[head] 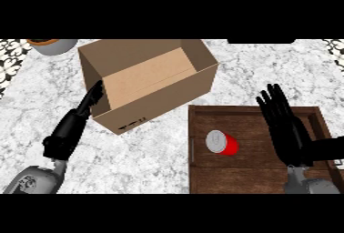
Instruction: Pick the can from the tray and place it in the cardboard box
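A red can (222, 143) with a silver top is tipped to the left on the dark wooden tray (255, 175) at the lower right. My right hand (285, 125) hovers over the tray just right of the can, fingers straight and pointing away from me, holding nothing. The open cardboard box (146, 77) stands behind and left of the tray. Beside the box's near-left wall is my left hand (89, 101), fingers straight, its tips at the wall's edge.
A grey bowl (52, 45) with something brown in it sits at the far left corner of the marble counter (134, 154). A dark patterned strip (9, 63) borders the counter's left side. A dark object (260, 41) shows at the top right.
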`<state>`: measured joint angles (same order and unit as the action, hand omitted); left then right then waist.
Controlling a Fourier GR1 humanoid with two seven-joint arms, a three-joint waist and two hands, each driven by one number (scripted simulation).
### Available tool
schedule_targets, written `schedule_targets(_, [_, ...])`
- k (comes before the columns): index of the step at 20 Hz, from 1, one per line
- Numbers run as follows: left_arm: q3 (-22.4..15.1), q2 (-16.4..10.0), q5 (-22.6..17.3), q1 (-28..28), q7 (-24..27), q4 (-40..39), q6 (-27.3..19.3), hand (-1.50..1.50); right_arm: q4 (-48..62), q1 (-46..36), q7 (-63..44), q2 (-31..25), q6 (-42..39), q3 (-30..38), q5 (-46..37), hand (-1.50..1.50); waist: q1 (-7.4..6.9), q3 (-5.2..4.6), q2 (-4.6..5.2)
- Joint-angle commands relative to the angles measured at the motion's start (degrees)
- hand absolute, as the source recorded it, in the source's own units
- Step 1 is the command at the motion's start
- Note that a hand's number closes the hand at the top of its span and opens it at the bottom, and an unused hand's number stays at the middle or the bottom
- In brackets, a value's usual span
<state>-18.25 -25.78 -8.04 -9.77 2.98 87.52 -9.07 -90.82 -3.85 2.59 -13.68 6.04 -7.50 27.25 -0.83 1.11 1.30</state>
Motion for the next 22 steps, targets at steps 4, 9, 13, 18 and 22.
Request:
schedule_targets(4, [-0.12, 0.30, 0.34, -0.60, -0.51, 0.52, 0.42, 0.00, 1.25, 3.30, -0.13, -1.96, 21.00, -6.59, -24.88, -1.50, 2.42, -1.70, -1.37])
schedule_targets(9, [0.30, -0.82, -0.37, 1.61, -0.34, 3.78, 0.74, 0.00, 6.23, 6.51, 1.45, -14.69, 26.37, -3.36, -39.50, -1.50, 5.68, -3.55, -0.60])
schedule_targets(13, [0.26, -1.17, -0.44, 3.61, -1.21, 5.41, 0.37, 0.00, 8.63, 9.88, 0.45, -20.23, 33.52, -5.77, -54.32, -1.50, 6.17, -3.03, -0.69])
schedule_targets(18, [0.13, -1.40, -1.01, 4.54, -2.44, 6.78, 0.74, 0.00, 7.37, 11.73, -5.81, -22.99, 38.13, -7.77, -69.07, -1.50, 6.41, -2.91, -1.39])
schedule_targets(22, [1.08, -1.62, -1.64, 5.18, -3.51, 7.45, 0.33, 0.00, 5.36, 14.25, -13.01, -23.01, 36.20, -8.78, -77.01, -1.50, 7.11, -2.95, -1.77])
